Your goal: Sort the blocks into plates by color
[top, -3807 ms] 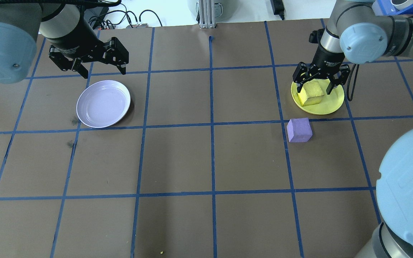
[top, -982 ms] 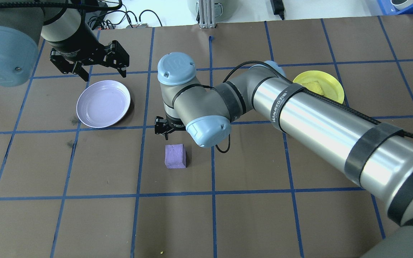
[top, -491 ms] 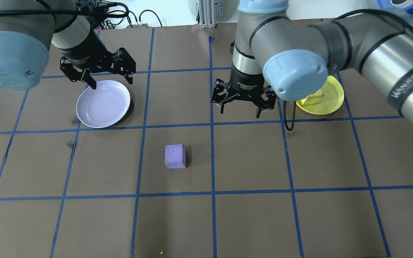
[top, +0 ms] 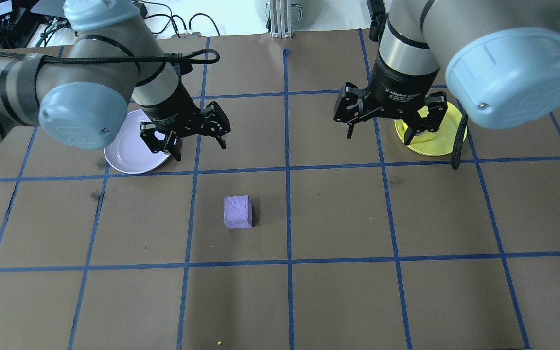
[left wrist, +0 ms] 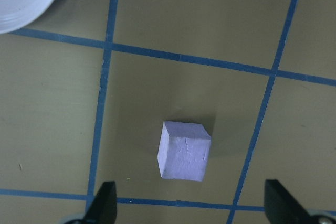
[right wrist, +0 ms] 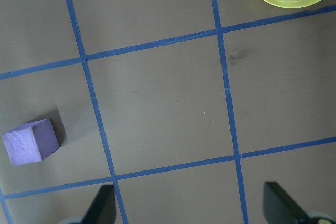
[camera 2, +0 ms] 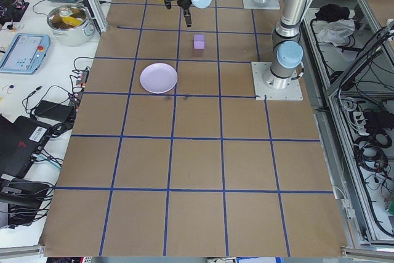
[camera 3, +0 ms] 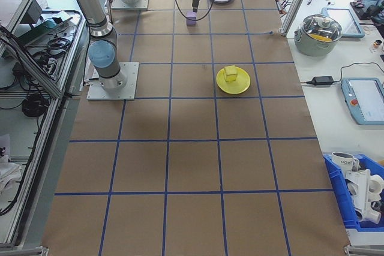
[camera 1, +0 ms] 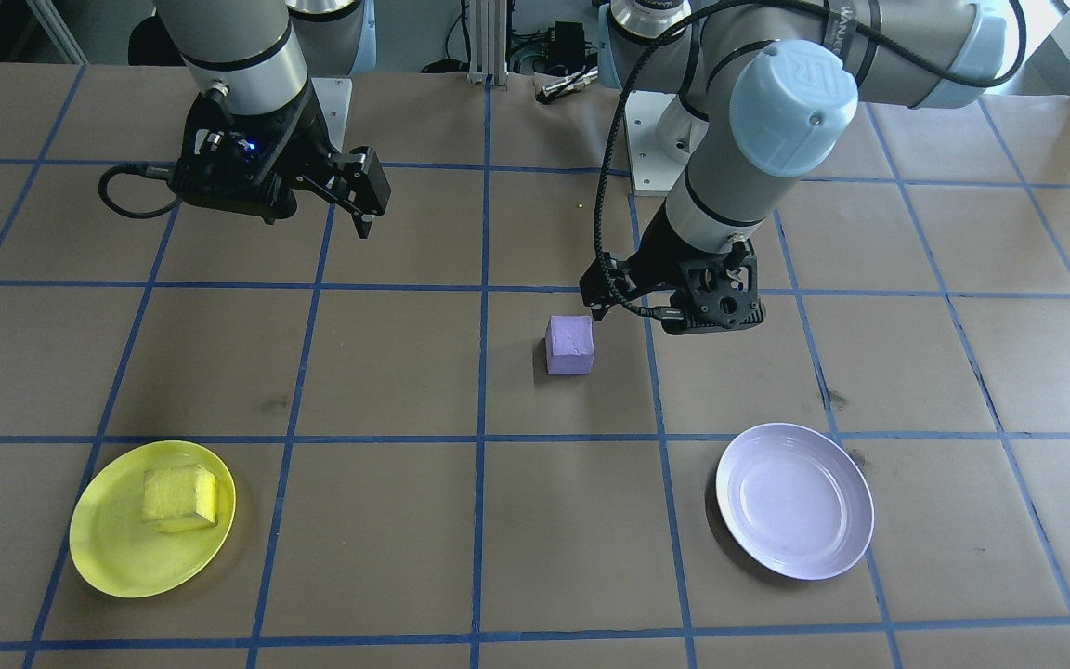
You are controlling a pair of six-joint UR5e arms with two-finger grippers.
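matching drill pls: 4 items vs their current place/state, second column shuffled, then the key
Items:
1. yellow block
2. purple block
3. lavender plate
4. left tool

Places/states:
A. open, holding nothing, up above the table beside the lavender plate
B. empty
C. lying in the yellow plate
D. alone on the brown table cover, in neither plate, in a square between the two arms

Pairs: 1-C, 2-D, 3-B, 4-A
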